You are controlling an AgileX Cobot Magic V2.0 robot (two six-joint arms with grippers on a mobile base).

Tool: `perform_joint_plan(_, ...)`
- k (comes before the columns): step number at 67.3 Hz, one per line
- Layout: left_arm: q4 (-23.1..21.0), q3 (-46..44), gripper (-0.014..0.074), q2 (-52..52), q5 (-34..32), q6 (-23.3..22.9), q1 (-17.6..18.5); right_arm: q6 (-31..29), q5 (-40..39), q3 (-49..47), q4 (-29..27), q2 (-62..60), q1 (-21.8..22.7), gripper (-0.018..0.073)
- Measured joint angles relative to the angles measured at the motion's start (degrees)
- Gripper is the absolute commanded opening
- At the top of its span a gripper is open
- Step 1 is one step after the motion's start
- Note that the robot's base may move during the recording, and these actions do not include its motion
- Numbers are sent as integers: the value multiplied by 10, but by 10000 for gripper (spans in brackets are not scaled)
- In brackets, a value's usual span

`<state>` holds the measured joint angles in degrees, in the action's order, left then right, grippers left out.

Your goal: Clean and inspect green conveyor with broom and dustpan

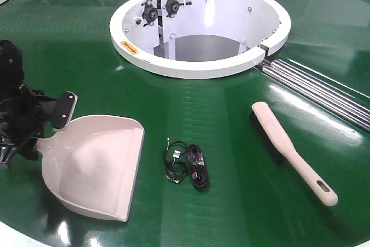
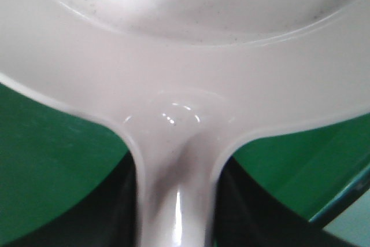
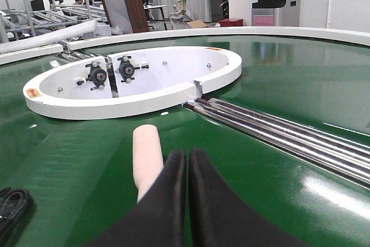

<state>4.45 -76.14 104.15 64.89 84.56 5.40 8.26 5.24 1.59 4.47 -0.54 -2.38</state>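
Note:
The green conveyor fills the front view. The pale dustpan lies on it at the left, mouth toward the belt's middle. My left gripper is shut on the dustpan's handle. In the left wrist view that handle runs between the dark fingers, with the pan ahead. The beige broom lies flat on the right of the belt, handle toward the near edge. My right gripper is shut and holds nothing; it hovers on the near side of the broom. It is outside the front view.
A black coiled cable bundle lies between dustpan and broom; its edge is the black cable in the right wrist view. The white central ring stands behind, with steel rollers running off to the right. The belt's white rim is near.

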Motion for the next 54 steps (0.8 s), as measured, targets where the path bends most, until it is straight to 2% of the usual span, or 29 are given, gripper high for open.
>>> perform_joint_plan(14, -5, 0, -8, -12, 4, -2, 3, 0, 0, 0, 0, 0, 0, -10)
perform_joint_plan(26, -8, 0, -8, -12, 2, -6, 23, 0, 0, 0, 0, 0, 0, -10)
perform_joint_plan(43, -9, 0, -8, -12, 3, -28, 31, 0, 0, 0, 0, 0, 0, -10)
perform_joint_plan(54, -28, 0, -8, -12, 3, -30, 31, 0, 0, 0, 0, 0, 0, -10)
